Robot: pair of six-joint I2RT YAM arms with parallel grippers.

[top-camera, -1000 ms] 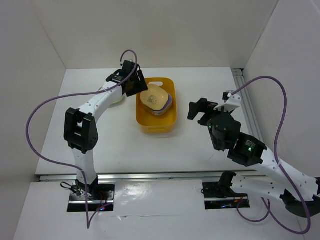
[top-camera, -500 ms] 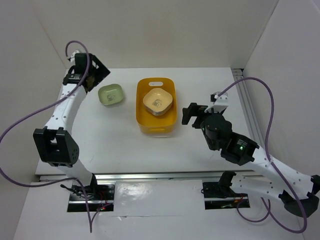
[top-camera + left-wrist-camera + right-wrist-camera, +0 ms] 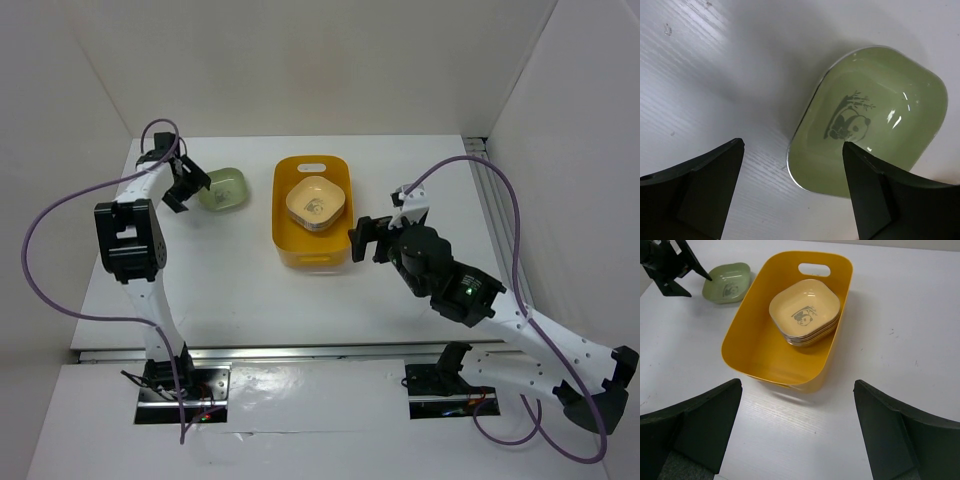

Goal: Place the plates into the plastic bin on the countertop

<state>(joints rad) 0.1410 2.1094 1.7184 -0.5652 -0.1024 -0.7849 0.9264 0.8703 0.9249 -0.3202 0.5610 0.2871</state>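
Note:
A pastel green plate with a panda print lies on the white countertop, left of the yellow-orange plastic bin. It also shows in the left wrist view and the right wrist view. A stack of several plates, a cream one on top, sits in the bin's far half. My left gripper is open and empty, just left of the green plate, its jaws either side of the plate's near edge. My right gripper is open and empty, right of the bin.
White walls bound the countertop at the back and both sides. A metal rail runs along the right edge. The bin's near half holds nothing. Purple cables loop off both arms.
My left arm has left the bin, swung out to the far left, then come down beside the green plate. My right gripper has moved left toward the bin.

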